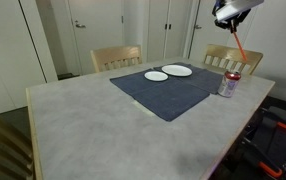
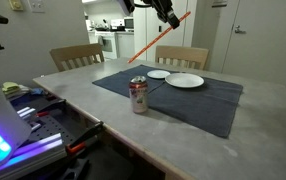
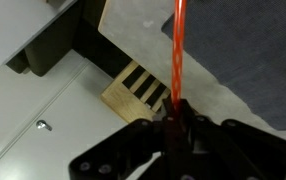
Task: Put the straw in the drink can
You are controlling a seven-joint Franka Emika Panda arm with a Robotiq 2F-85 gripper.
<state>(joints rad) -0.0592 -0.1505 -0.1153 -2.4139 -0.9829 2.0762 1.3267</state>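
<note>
My gripper (image 1: 229, 22) is high above the table and shut on the orange-red straw (image 1: 238, 46), which hangs slanting down from the jaws. In an exterior view the gripper (image 2: 172, 19) holds the straw (image 2: 159, 38) well above the table. In the wrist view the straw (image 3: 177, 50) runs from the closed jaws (image 3: 175, 112) up the picture. The silver and red drink can (image 1: 228, 84) stands upright on the edge of the dark mat, below and slightly in front of the straw's tip. The can also shows in an exterior view (image 2: 138, 95). The straw is clear of the can.
Two white plates (image 1: 157, 76) (image 1: 177, 70) lie on the dark blue mat (image 1: 173, 95) on a grey table (image 1: 83, 130). Wooden chairs (image 1: 116, 57) (image 1: 233, 58) stand at the far side. Equipment sits beside the table (image 2: 23, 120).
</note>
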